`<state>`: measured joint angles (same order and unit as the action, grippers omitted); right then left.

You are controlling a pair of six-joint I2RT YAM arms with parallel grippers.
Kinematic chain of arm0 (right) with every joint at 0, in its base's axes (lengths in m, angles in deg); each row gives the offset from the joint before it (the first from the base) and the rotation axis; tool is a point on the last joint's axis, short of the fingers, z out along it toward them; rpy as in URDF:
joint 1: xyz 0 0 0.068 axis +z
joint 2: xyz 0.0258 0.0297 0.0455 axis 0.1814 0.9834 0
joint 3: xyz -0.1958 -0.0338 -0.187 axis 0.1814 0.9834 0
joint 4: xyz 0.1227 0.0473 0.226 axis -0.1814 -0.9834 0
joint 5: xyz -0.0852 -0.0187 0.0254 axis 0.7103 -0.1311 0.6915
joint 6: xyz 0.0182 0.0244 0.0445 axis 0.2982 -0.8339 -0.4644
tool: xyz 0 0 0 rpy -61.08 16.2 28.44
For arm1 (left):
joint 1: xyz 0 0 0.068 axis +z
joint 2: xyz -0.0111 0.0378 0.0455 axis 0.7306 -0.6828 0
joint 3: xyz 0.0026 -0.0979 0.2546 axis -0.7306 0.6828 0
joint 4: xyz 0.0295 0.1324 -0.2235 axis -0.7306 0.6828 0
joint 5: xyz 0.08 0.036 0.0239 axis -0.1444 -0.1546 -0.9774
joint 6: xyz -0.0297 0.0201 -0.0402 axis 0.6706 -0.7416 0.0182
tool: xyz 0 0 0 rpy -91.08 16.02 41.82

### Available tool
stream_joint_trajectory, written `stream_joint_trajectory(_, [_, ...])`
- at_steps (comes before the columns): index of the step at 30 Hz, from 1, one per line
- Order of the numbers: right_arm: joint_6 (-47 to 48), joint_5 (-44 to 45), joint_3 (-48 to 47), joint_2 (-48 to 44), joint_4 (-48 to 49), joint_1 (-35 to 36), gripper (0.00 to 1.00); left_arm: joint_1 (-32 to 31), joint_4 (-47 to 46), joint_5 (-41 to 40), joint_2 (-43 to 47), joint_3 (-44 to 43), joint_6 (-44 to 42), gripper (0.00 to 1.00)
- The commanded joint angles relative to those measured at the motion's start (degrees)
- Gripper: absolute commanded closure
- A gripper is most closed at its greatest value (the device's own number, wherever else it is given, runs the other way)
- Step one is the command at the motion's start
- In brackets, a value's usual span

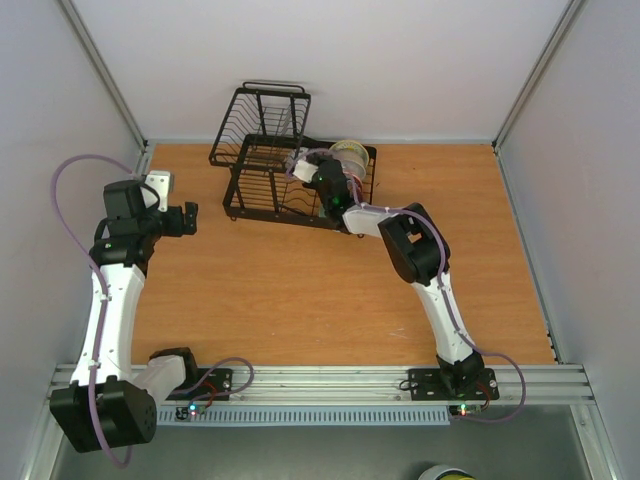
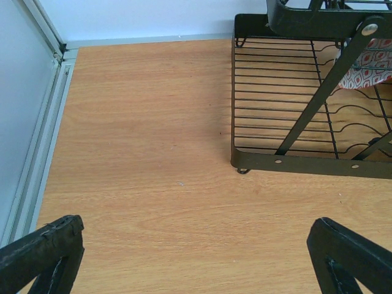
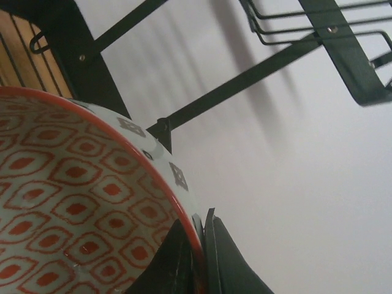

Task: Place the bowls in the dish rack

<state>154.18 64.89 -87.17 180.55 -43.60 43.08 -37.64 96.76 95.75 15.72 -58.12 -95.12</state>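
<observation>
The black wire dish rack (image 1: 262, 160) stands at the back of the table. My right gripper (image 3: 201, 245) is shut on the rim of the red-and-white patterned bowl (image 3: 61, 202) and holds it on edge inside the rack, among the wires. In the top view the right gripper (image 1: 308, 172) is over the rack's lower base. A cream bowl with a yellow rim (image 1: 350, 152) stands on edge at the rack's right end. My left gripper (image 1: 186, 218) is open and empty, left of the rack. The left wrist view shows the rack's corner (image 2: 294, 162) and the patterned bowl (image 2: 370, 70) behind its wires.
The raised upper basket (image 1: 268, 112) sits at the rack's back left. White walls close in the table at the back and sides. A metal rail (image 2: 43, 141) runs along the left edge. Bare wood (image 1: 300, 300) lies between the rack and the arm bases.
</observation>
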Motion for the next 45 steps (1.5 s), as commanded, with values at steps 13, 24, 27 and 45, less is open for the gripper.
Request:
stream_joint_trajectory(13, [12.0,1.6,-0.61,1.93,2.6,2.53,0.99,0.37,-1.4,0.05,0.58,-1.27,0.36,0.01])
stream_joint_trajectory(24, [17.29,1.46,1.58,1.96,5.96,2.73,0.97,0.31,-1.38,0.13,0.78,-1.28,0.27,0.01])
stream_joint_trajectory(27, [17.32,1.13,2.3,1.63,5.07,2.88,0.97,0.3,-1.27,0.12,0.89,-1.28,0.36,0.01])
stream_joint_trajectory(45, [12.28,1.54,2.63,-1.78,-3.5,3.14,0.6,0.37,-1.27,0.27,1.3,-1.28,0.36,0.01])
